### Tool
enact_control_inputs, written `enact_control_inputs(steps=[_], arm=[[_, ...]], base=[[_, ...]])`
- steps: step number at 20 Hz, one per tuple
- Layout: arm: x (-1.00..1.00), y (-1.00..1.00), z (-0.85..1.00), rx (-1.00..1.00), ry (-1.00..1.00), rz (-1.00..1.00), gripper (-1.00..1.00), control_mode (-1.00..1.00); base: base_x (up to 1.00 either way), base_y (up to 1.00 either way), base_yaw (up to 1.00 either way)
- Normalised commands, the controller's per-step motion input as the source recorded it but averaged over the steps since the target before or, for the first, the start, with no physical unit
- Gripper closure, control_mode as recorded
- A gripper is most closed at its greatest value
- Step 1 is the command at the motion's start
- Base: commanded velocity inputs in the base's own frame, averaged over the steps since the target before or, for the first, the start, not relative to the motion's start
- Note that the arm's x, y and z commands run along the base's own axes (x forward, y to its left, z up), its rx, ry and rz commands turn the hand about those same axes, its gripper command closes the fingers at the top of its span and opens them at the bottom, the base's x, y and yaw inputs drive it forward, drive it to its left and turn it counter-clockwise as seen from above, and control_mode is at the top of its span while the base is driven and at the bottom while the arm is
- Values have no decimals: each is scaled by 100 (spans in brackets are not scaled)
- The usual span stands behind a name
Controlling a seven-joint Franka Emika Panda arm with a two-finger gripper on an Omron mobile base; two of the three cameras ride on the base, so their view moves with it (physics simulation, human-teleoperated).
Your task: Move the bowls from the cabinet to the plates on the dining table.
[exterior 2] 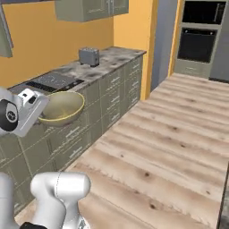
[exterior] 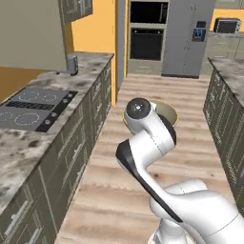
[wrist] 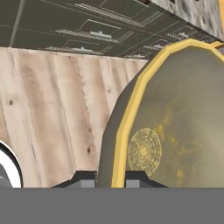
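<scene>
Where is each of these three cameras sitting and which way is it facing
Left base view: behind the arm's left, facing down the kitchen aisle; the white arm hides most of the olive-tan bowl.
Right base view: behind the arm's right, facing the counter and floor; the gripper carries the bowl.
Hand view: on the hand, looking along the fingertips clamping the bowl's rim over the floor.
Shared: the bowl.

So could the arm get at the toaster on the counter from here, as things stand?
Probably not yet. The gripper has its jaws shut on the rim of the olive bowl, so the hand is taken. The toaster stands farther along the counter, well past the bowl. It looks beyond easy reach.
</scene>
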Motion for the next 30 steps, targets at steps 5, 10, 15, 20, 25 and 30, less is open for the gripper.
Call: enact_control_inputs(steps=[5, 10, 15, 20, 25, 30], arm=[[0, 0, 0, 0, 0, 0, 100, 100], [0, 0, 0, 0, 0, 0, 100, 100], [0, 0, 0, 0, 0, 0, 100, 100], [0, 0, 0, 0, 0, 0, 100, 100], [0, 0, 0, 0, 0, 0, 100, 100], [0, 0, 0, 0, 0, 0, 100, 100]], base=[[-57, 5, -65], [-16, 6, -61], [-1, 17, -60], [-14, 22, -64], [-36, 40, -65], [-44, 38, -65]])
